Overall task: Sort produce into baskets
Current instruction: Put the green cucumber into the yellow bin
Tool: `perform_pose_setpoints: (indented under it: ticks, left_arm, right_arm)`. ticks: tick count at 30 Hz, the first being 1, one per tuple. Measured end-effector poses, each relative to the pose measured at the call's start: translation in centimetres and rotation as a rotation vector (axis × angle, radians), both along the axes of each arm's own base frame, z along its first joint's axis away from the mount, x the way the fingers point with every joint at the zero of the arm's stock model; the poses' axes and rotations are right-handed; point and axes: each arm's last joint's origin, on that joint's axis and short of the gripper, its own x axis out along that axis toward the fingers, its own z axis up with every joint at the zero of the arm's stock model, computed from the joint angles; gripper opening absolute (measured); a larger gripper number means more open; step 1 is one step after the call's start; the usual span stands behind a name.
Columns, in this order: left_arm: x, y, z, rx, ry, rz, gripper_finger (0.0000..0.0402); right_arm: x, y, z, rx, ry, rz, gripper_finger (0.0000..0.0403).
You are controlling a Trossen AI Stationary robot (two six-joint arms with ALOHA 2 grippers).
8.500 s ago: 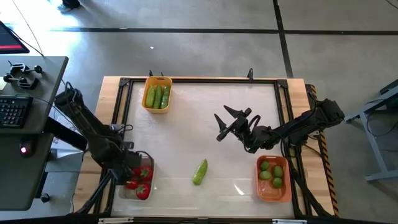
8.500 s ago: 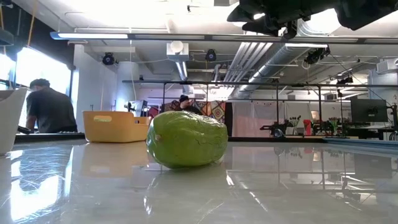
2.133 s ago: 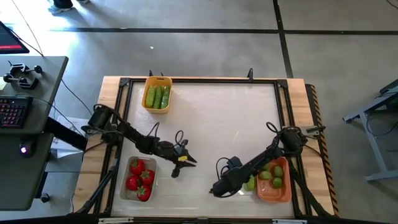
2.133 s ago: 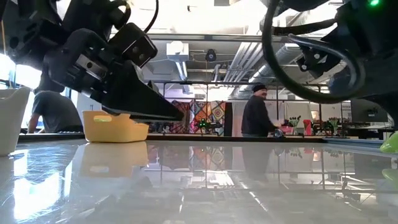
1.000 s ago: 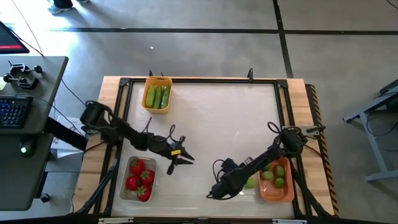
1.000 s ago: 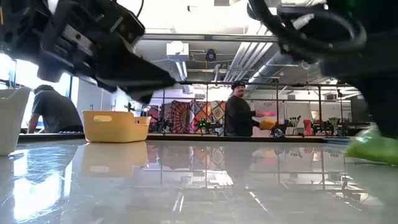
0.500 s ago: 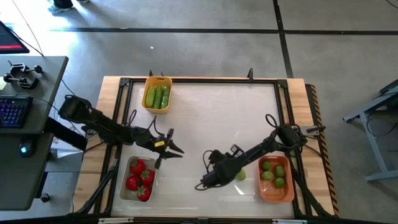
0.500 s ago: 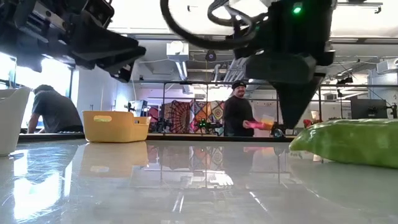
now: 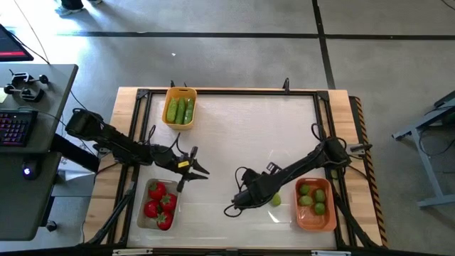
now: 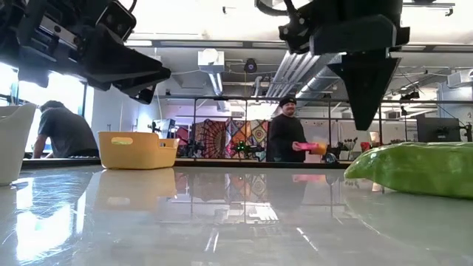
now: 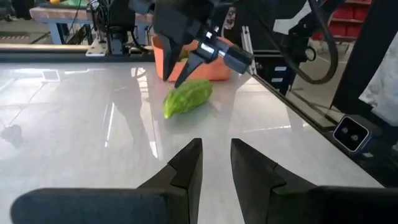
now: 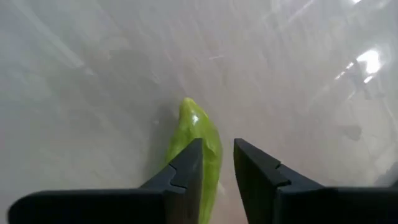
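Right gripper (image 12: 217, 163) hovers over the cucumber (image 12: 198, 149) lying on the desk (image 9: 234, 128) beside the orange basket (image 9: 313, 217), fingers narrowly apart and empty; descending off-centre, they could knock the rounded piece rolling aside.

Bright overhead light, glare on the glossy table (image 9: 234, 128), backlit dark silhouettes low down.

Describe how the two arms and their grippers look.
Both arms are dark, jointed, with loose black cables looping along them. The left gripper carries a small yellow mark near its wrist; the right gripper a white one. Fingers are black, angular, tapering to narrow tips.
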Motion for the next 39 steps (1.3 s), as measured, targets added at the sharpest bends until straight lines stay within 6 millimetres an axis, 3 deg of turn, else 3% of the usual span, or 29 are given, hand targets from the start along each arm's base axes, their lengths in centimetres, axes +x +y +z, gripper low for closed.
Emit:
perform_pose_setpoints:
  ticks: [15,20,29,35,39]
  left_arm:
    - [0.0,0.0,-0.1,0.037,0.0,-0.003,0.007]
    - [0.0,0.0,-0.1,0.037,-0.001,-0.001,0.007]
    - [0.0,0.0,-0.1,0.04,0.001,-0.002,0.007]
    - [0.0,0.0,-0.1,0.04,0.001,-0.002,0.007]
    - [0.0,0.0,-0.1,0.04,0.001,-0.002,0.007]
  right_arm:
    - [-1.2,1.1,0.0,0.124,0.138,0.047,0.0196]
    - [-1.5,0.9,0.3,0.037,0.134,0.037,0.0195]
    - [-2.5,0.2,0.7,0.052,0.026,0.035,0.0172]
    - [-3.6,-1.3,0.9,0.156,-0.19,-0.025,0.0163]
    - [-3.7,-1.3,-0.4,0.278,-0.277,-0.034,0.0164]
